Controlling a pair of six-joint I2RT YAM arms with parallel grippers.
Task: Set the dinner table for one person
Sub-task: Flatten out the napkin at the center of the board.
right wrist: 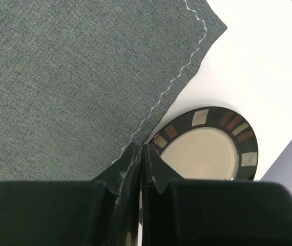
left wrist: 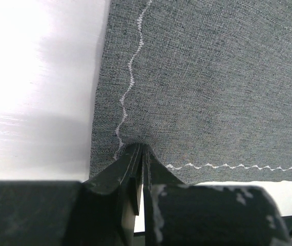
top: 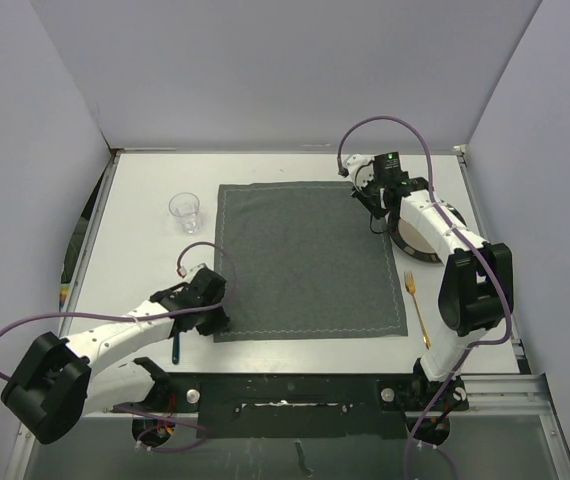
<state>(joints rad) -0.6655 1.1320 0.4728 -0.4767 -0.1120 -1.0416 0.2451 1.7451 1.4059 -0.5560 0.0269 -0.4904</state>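
The dinner table (top: 145, 265) is white and carries a dark grey stitched placemat (top: 310, 260) at its middle. My left gripper (top: 219, 308) sits at the mat's near-left corner. In the left wrist view it (left wrist: 142, 146) is shut, and the placemat (left wrist: 207, 77) puckers between its tips. My right gripper (top: 375, 217) is at the mat's right edge near the far corner. The right wrist view shows that gripper (right wrist: 142, 145) shut above the edge of the placemat (right wrist: 74, 77), right beside a dark-rimmed plate (right wrist: 207, 151).
The plate (top: 412, 240) lies right of the mat, partly under my right arm. A gold fork (top: 416, 303) lies near the mat's right edge. A clear glass (top: 187, 211) stands left of the mat. A blue-handled utensil (top: 177, 347) lies under my left arm.
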